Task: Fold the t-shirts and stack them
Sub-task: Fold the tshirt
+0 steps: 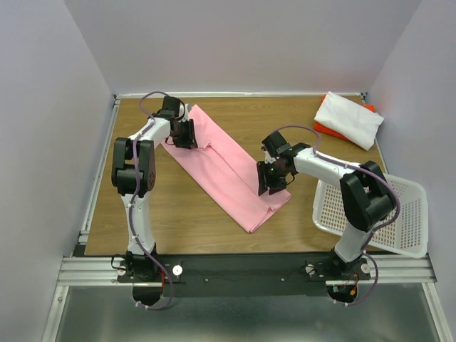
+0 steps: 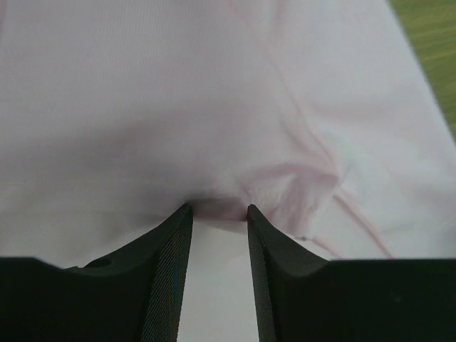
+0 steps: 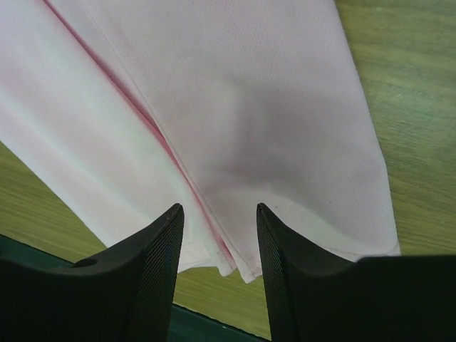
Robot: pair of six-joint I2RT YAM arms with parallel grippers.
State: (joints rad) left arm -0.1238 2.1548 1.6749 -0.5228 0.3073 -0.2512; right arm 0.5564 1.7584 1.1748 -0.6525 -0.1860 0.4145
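The pink t-shirt (image 1: 228, 167) lies as a long folded strip, running diagonally from the table's back left to its front middle. My left gripper (image 1: 187, 134) is at the strip's far end. In the left wrist view its jaws (image 2: 219, 208) stand apart, with the tips pressed on wrinkled pink cloth (image 2: 214, 107). My right gripper (image 1: 269, 182) hovers over the near end. Its jaws (image 3: 219, 208) are open, straddling the layered hem of the pink t-shirt (image 3: 249, 107) without pinching it. A folded white t-shirt (image 1: 349, 117) rests on an orange-red t-shirt (image 1: 324, 130) at the back right.
A white perforated basket (image 1: 406, 214) sits at the right edge of the table, beside the right arm's elbow. Bare wooden table (image 3: 413, 107) shows to the right of the pink hem. White walls close in the back and both sides.
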